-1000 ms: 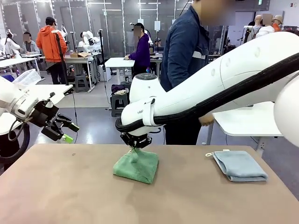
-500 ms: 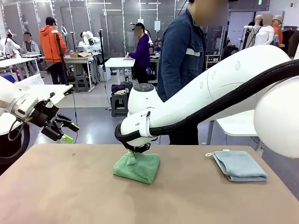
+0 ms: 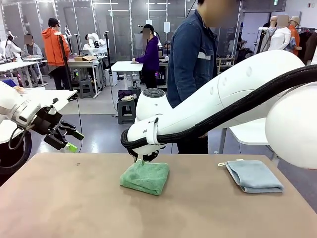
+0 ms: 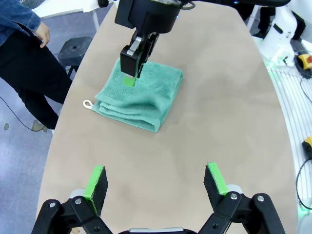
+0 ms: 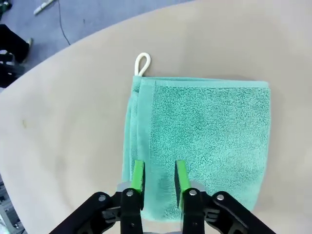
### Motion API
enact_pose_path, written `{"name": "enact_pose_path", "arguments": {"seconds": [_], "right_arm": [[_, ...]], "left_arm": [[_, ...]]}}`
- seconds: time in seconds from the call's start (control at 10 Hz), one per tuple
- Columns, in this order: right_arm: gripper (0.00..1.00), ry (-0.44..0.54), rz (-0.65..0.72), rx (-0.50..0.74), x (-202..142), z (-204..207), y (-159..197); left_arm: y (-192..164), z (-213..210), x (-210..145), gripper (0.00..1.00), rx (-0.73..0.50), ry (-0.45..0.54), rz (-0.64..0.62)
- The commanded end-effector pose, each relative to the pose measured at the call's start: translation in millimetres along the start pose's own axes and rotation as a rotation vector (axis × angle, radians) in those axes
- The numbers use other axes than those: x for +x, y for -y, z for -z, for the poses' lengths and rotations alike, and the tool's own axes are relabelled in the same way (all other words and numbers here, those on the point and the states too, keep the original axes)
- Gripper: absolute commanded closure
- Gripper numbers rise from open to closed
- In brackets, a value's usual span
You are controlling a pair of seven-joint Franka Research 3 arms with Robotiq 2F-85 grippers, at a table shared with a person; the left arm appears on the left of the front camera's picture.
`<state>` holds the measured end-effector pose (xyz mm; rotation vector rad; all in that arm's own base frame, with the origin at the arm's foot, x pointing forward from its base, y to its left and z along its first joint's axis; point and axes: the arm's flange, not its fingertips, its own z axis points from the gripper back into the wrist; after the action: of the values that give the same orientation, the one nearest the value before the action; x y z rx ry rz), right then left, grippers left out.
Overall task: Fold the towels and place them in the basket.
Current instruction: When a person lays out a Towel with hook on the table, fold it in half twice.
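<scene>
step: fold of green towel (image 3: 145, 177) done, mid-counter (image 3: 74, 208) | right pincer (image 5: 158, 178) jaws slightly parted, empty, just above it | left pincer (image 4: 155, 183) wide open, idle | next: regrasp, find basket

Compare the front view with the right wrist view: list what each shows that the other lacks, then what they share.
Front view alone: the blue-grey towel folded at the table's right, the left gripper open off the table's left edge, and a person in a denim jacket across the table. Right wrist view alone: the white hanging loop at the green towel's corner. Shared: the folded green towel on the table, with the right gripper partly open just above it.
</scene>
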<state>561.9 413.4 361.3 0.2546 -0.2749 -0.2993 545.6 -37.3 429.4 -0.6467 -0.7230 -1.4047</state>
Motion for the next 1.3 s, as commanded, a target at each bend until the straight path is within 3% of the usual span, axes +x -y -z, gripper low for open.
{"name": "enact_pose_path", "arguments": {"seconds": [0.0, 0.1, 0.2, 0.3, 0.6, 1.0, 1.2], "right_arm": [[0.53, 0.003, 0.028, 0.025, -9.0, -14.7, 17.0], [0.22, -0.03, 0.025, 0.022, -12.4, -24.7, 32.2], [0.37, -0.054, 0.011, 0.035, -16.1, -31.8, 55.9], [0.37, -0.068, 0.025, 0.007, -17.8, -33.6, 78.9], [0.37, -0.133, -0.001, 0.082, -17.9, -16.4, 132.4], [0.37, -0.179, -0.007, 0.179, 0.1, -1.1, 150.7], [0.37, -0.197, -0.003, 0.145, 2.7, -1.7, 149.6]], "left_arm": [[0.0, -0.3, -0.2, 0.0, -0.001, -0.003, -0.003], [0.0, -0.3, -0.2, 0.0, -0.001, -0.003, -0.003], [0.0, -0.3, -0.2, 0.0, -0.001, -0.003, -0.003], [0.0, -0.3, -0.2, 0.0, -0.001, -0.003, -0.003], [0.0, -0.3, -0.2, 0.0, -0.001, -0.003, -0.003], [0.0, -0.3, -0.2, 0.0, -0.001, -0.003, -0.003], [0.0, -0.3, -0.2, 0.0, -0.001, -0.003, -0.003]]}}
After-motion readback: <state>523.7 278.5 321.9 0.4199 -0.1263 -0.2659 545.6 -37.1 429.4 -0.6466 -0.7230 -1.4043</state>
